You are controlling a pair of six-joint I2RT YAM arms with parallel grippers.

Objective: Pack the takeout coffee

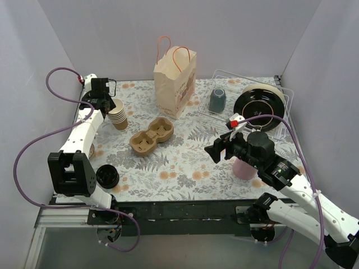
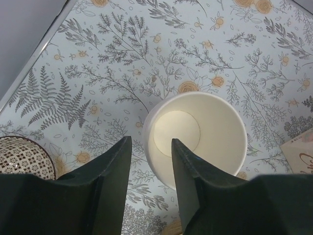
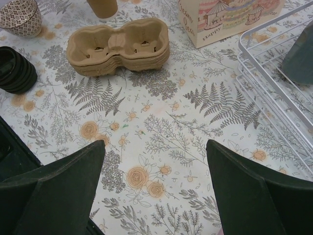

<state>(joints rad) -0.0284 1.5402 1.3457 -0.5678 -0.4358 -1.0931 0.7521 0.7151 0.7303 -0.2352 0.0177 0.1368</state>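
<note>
barely begun: no lidded coffee shows, perhaps hidden from view. left gripper, part-spread, straddles the top rim of the cup stack; right gripper hangs wide and empty; the paper bag stands apart.

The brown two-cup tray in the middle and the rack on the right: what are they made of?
The two-cup tray looks like moulded paper pulp: matte tan, fibrous, soft rounded edges. The rack looks like thin metal wire with a glossy white coating, though the look alone cannot rule out plastic.
</note>
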